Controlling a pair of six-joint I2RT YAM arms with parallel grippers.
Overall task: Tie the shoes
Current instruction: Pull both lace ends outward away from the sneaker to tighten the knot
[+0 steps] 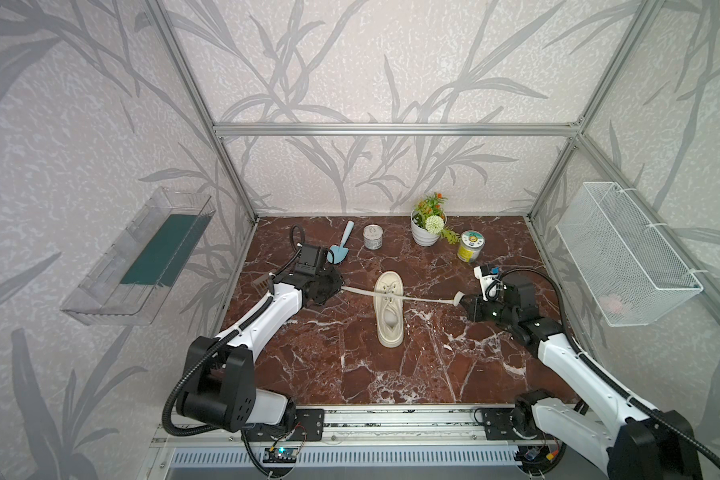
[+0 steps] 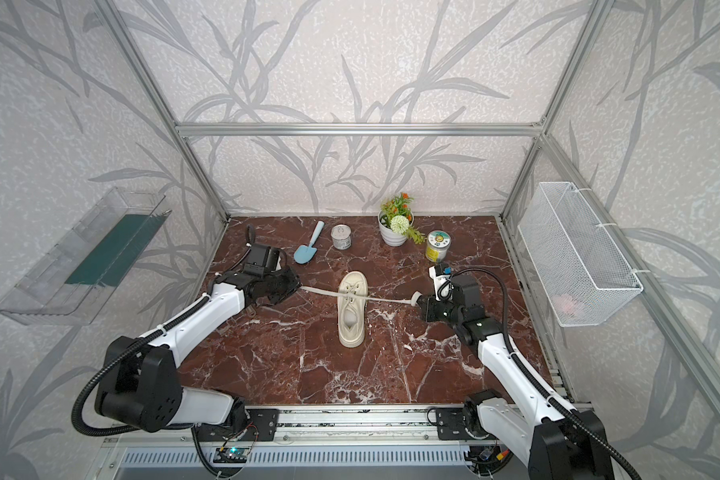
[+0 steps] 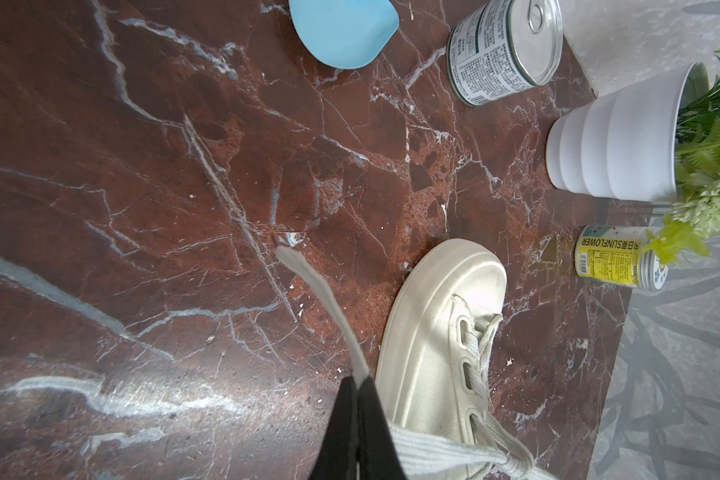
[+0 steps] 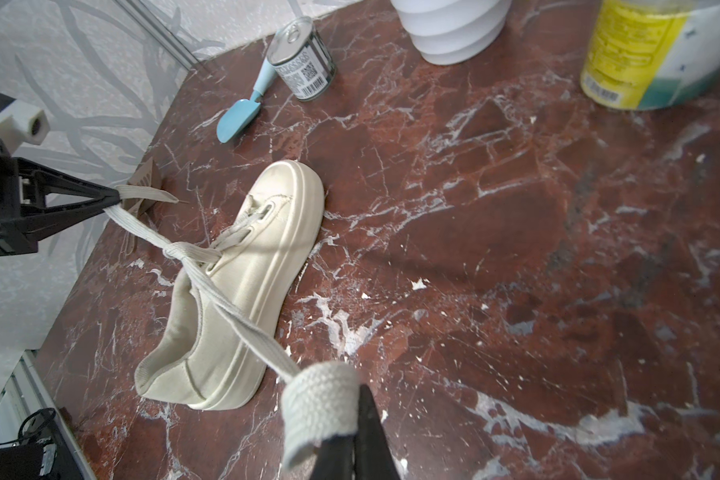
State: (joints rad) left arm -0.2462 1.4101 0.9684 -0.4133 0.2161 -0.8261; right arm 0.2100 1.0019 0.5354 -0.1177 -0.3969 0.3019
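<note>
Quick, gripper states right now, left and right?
Left gripper: shut on the cream platform sneaker's flat cream lace end.
Right gripper: shut on the other lace end.

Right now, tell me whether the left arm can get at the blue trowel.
Probably yes: the blue trowel lies close beside the left gripper, nothing between, but that gripper is shut on a lace.

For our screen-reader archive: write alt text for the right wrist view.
A cream sneaker sits on a red marble table, its crossed laces pulled taut by the left gripper and right gripper, each shut on one end. Beyond: blue scoop, tin can, white pot, yellow can.
</note>
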